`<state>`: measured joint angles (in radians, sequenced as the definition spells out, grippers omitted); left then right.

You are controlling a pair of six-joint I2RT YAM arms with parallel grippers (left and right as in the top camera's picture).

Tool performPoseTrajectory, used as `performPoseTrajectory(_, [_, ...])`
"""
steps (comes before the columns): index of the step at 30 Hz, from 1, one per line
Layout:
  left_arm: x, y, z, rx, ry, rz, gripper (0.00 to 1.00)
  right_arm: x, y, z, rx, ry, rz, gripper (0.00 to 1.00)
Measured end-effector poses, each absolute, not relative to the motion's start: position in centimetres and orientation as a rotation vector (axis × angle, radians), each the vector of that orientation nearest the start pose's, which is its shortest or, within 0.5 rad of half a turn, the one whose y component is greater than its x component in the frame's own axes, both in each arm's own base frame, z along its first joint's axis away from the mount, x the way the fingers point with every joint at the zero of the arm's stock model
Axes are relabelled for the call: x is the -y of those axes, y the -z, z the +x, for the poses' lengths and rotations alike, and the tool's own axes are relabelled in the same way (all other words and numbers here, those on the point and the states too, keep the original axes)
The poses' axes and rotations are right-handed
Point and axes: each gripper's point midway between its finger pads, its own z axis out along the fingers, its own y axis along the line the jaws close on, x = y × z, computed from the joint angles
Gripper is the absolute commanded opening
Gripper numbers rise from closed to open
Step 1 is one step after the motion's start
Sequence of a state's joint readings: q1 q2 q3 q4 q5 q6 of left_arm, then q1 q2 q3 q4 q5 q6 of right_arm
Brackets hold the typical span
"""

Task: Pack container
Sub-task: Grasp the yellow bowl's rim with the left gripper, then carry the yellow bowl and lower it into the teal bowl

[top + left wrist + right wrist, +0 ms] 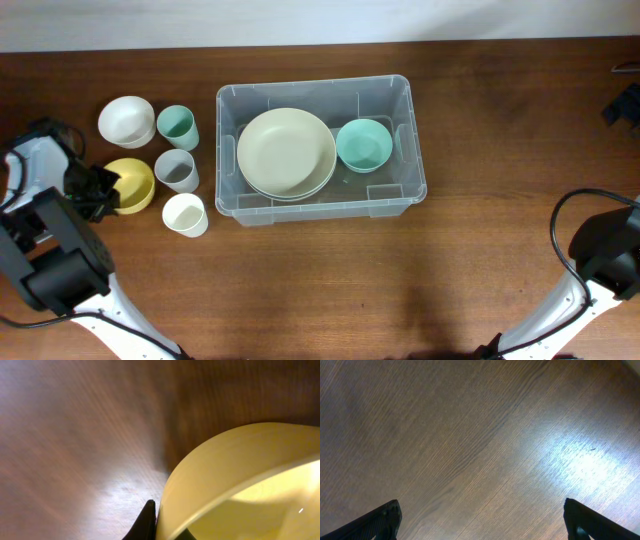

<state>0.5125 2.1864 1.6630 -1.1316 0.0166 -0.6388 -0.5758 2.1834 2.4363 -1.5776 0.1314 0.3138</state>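
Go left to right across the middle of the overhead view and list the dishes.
yellow bowl → grey cup → cream plates → teal bowl; the last two sit inside the container.

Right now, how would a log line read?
left gripper: shut on yellow bowl | right gripper: open | container: plates, teal bowl inside
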Motion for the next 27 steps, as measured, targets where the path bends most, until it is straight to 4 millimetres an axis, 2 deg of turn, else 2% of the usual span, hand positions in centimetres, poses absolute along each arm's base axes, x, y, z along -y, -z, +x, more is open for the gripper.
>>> performPoseTrajectory(5, [-21.5, -2.0, 32.2, -2.655, 0.039, -1.890, 0.01, 26.6, -21.2, 36.8, -2.612, 0.236, 1.272, 0.99])
performPoseTrajectory(9, [-24.2, -4.1, 29.7, -2.606, 0.004, -2.023, 0.01, 26.6, -21.2, 36.8, -2.613, 0.237, 1.272, 0.99])
performPoseTrajectory(11, [-25.9, -6.2, 29.5, -2.553, -0.009, -2.049, 0.01, 26.6, -21.2, 36.8, -2.612, 0.237, 1.272, 0.99])
performPoseTrajectory(13, [-27.7, -9.0, 30.1, -2.476, -0.015, -2.033, 0.01, 26.6, -21.2, 36.8, -2.612, 0.236, 1.272, 0.99])
performPoseTrajectory(16, [-28.5, -13.2, 32.0, -2.394, 0.014, -1.938, 0.01, 26.6, -21.2, 36.8, -2.613, 0.237, 1.272, 0.99])
performPoseTrajectory(17, [-28.2, -16.0, 33.5, -2.352, 0.053, -1.852, 0.01, 26.6, -21.2, 36.8, -2.612, 0.236, 1.272, 0.99])
performPoseTrajectory(20, [-25.3, -21.9, 36.9, -2.287, 0.161, -1.637, 0.01, 26.6, -21.2, 36.8, -2.612, 0.236, 1.272, 0.99])
performPoseTrajectory(22, [-21.9, -26.0, 39.5, -2.253, 0.235, -1.449, 0.01, 26.6, -21.2, 36.8, -2.612, 0.236, 1.272, 0.99])
performPoseTrajectory(23, [-19.8, -28.0, 40.8, -2.242, 0.268, -1.346, 0.01, 26.6, -21.2, 36.8, -2.612, 0.236, 1.273, 0.99])
performPoseTrajectory(25, [-14.1, -31.7, 43.2, -2.230, 0.348, -1.125, 0.01, 26.6, -21.2, 36.8, -2.613, 0.236, 1.272, 0.99])
performPoseTrajectory(27, [-7.2, -34.7, 45.2, -2.230, 0.432, -0.893, 0.01, 26.6, -21.2, 36.8, -2.613, 0.237, 1.272, 0.99])
